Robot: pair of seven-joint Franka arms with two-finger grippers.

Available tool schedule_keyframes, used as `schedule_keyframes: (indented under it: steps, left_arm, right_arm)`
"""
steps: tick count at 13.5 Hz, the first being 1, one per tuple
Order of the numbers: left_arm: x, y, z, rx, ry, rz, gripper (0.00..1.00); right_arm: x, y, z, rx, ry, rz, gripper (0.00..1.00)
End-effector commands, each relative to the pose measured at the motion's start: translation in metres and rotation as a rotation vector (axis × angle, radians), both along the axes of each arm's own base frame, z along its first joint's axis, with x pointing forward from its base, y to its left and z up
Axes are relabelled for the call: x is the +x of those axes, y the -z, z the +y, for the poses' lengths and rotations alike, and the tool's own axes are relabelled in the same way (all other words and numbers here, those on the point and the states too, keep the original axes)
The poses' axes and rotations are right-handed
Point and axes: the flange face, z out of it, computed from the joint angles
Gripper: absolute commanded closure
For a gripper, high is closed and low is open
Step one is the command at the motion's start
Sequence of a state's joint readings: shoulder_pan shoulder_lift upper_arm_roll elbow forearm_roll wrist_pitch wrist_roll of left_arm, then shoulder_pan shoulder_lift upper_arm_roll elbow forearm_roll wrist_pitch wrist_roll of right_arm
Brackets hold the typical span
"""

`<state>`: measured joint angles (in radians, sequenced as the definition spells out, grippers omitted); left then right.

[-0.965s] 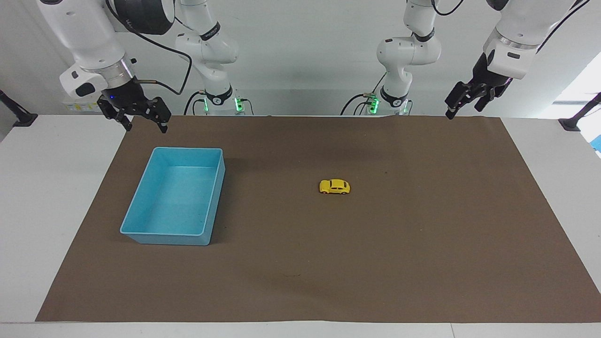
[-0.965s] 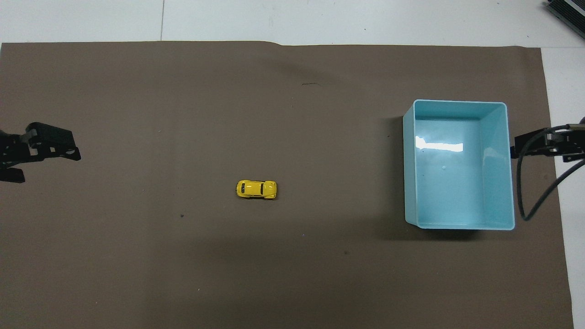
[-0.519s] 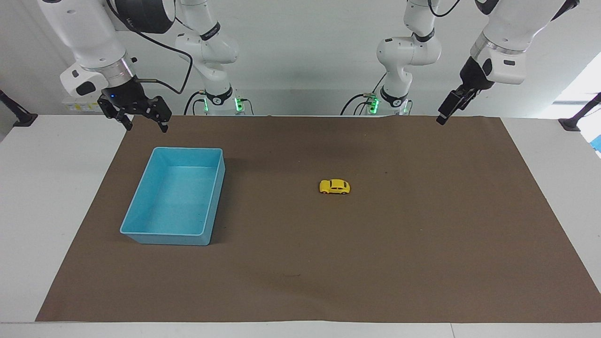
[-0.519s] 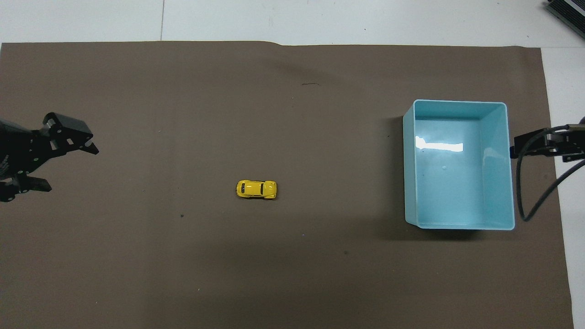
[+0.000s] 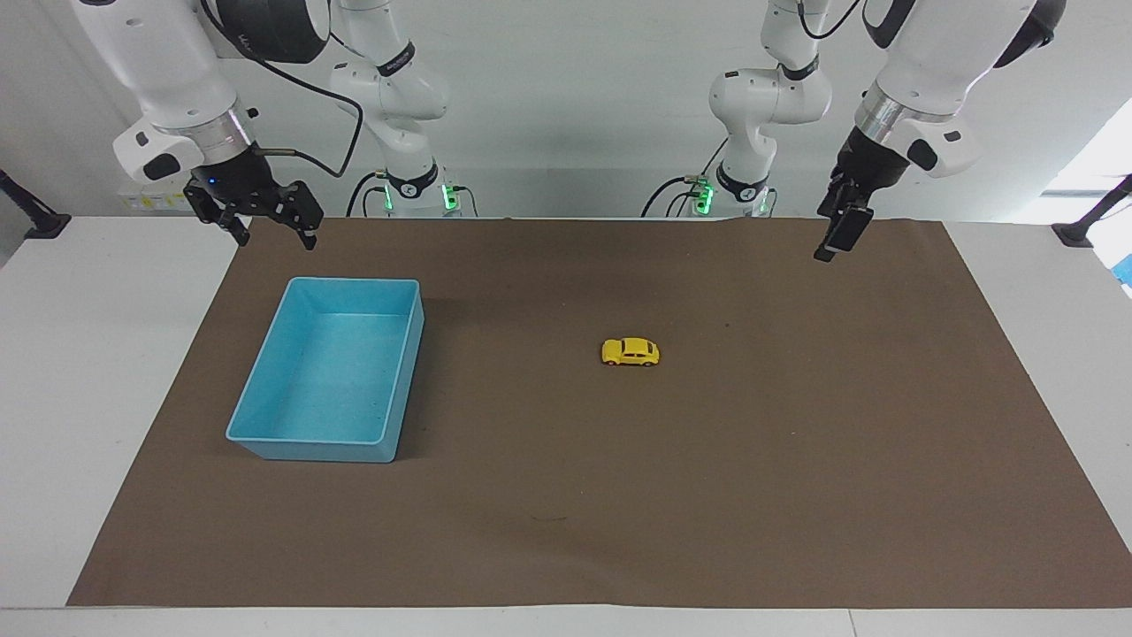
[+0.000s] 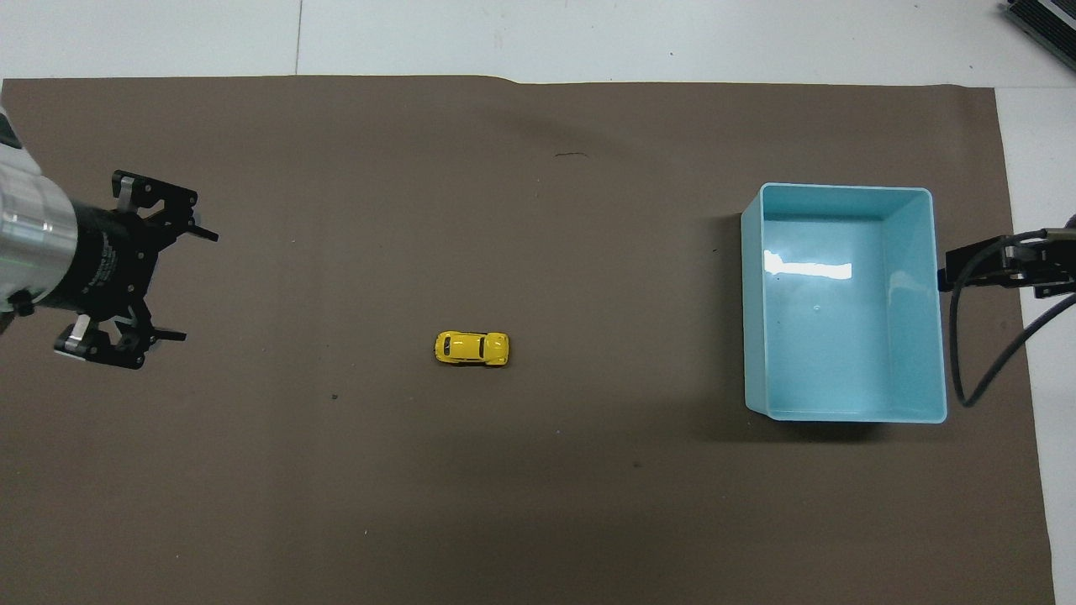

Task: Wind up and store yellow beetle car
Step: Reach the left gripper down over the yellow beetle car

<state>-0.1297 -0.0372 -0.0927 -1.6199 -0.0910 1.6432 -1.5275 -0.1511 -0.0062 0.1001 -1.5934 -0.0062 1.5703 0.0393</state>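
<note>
Car (image 5: pixel 631 352) sits on its wheels on brown mat (image 5: pixel 796 460), mid tabletop, untouched. Blue bin (image 5: pixel 265 433) on mat toward R arm's end, well apart from car, nothing in it. L gripper (image 6: pixel 192 286) up in air over mat at L arm's end, jaws wide open, holding nothing. R gripper (image 5: pixel 270 232) hangs over mat edge just by bin's robot-side end, jaws open, nothing held. Neither touches car.
</note>
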Motion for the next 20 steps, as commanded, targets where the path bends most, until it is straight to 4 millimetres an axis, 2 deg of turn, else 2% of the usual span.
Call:
schedule_keyframes:
  steps: [1, 7, 9, 14, 16, 18, 19, 20]
  left_arm:
    - [0.010, 0.010, -0.011, -0.034, -0.190, -0.014, 0.00]
    - [0.023, 0.035, -0.023, -0.041, -0.359, 0.046, 0.00]
    - [0.025, 0.043, -0.041, -0.044, -0.401, 0.050, 0.00]
    - [0.037, 0.056, -0.061, -0.141, -0.444, 0.060, 0.00]
    - [0.039, 0.096, -0.110, -0.116, -0.475, 0.110, 0.00]
    - [0.050, 0.114, -0.126, -0.132, -0.558, 0.073, 0.00]
    - [0.044, 0.137, -0.152, -0.103, -0.520, 0.105, 0.00]
    - [0.037, 0.154, -0.170, -0.071, -0.485, 0.102, 0.00]
  right_arm:
    - [-0.004, -0.005, 0.001, 0.024, -0.009, -0.001, 0.00]
    - [-0.004, -0.005, 0.001, 0.024, -0.009, -0.001, 0.00]
    - [-0.004, -0.005, 0.001, 0.024, -0.009, -0.001, 0.00]
    - [-0.004, -0.005, 0.001, 0.022, -0.009, 0.000, 0.00]
    - [-0.004, -0.005, 0.001, 0.024, -0.009, -0.001, 0.00]
    - [-0.004, -0.005, 0.001, 0.022, -0.009, -0.001, 0.00]
    - [-0.004, -0.005, 0.001, 0.022, -0.009, -0.001, 0.00]
    - [-0.004, -0.005, 0.001, 0.024, -0.007, -0.001, 0.00]
